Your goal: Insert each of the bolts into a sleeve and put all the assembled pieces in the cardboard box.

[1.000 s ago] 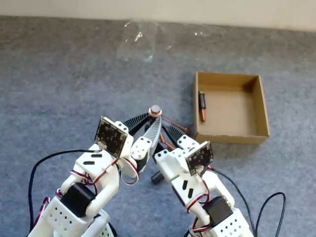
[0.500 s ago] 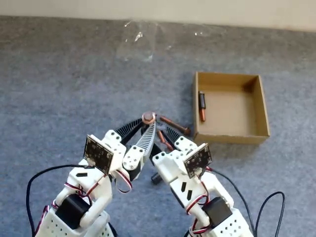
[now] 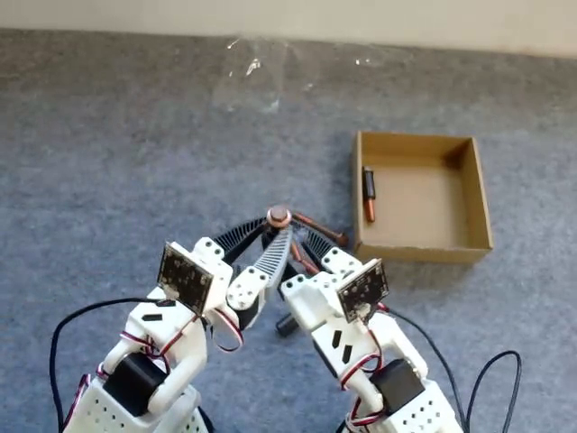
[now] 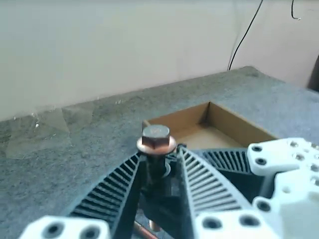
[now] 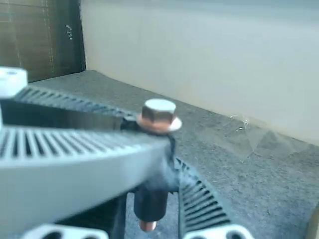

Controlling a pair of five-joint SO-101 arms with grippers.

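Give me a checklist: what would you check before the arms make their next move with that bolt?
1. Bolt seated in the sleeve: ok; head on top, tip showing below.
2. Left gripper shut on the sleeve: no; it is opening.
3. Right gripper hold: cannot tell.
4. Cardboard box open, with room beside the assembled piece: ok.
5. All bolts assembled: not ok; a loose bolt and a spare sleeve lie on the table.
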